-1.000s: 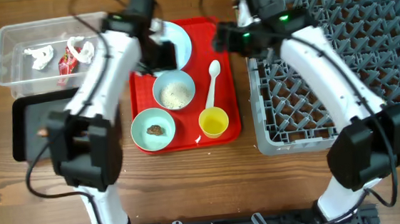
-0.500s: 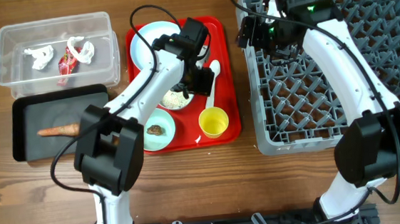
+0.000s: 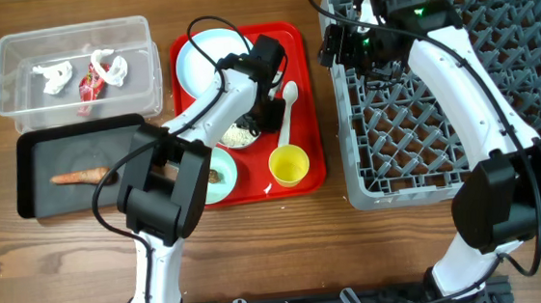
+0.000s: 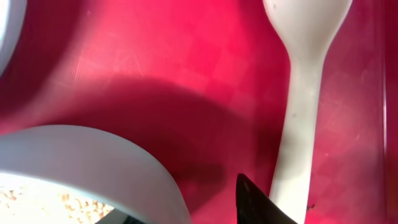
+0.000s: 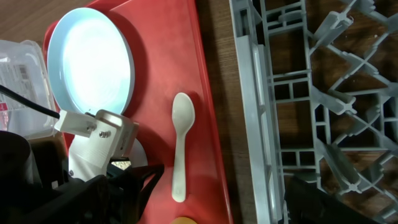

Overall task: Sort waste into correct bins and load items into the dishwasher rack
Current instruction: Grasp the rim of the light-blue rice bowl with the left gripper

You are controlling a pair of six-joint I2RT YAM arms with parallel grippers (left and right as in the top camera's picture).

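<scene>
My left gripper [image 3: 269,108] is low over the red tray, astride the right rim of the pale blue bowl [image 3: 235,135] that holds rice-like grains. In the left wrist view the bowl rim [image 4: 124,162] lies between the jaws. A thin strip of red shows between the rim and the outer finger [image 4: 252,199]. The white spoon [image 3: 287,107] [image 4: 305,124] lies just to the right. The plate [image 3: 208,64], mint bowl [image 3: 222,175] and yellow cup [image 3: 289,165] also sit on the tray. My right gripper [image 3: 339,44] [image 5: 193,208] hangs open and empty at the left wall of the dishwasher rack [image 3: 461,107].
The clear tub [image 3: 16,109] at the back left holds white wrappers [image 3: 52,77] and a red one [image 3: 89,85]. In front of it the black tray [image 3: 67,148] holds the carrot-like piece [image 3: 77,176]. My left arm crosses above the mint bowl. The red tray [image 3: 302,62] lies close to the rack.
My left gripper has swung from the plate to the rice bowl's right rim, and its jaws have narrowed. My right gripper moved from the tray's edge to the rack's left wall, then held still.
</scene>
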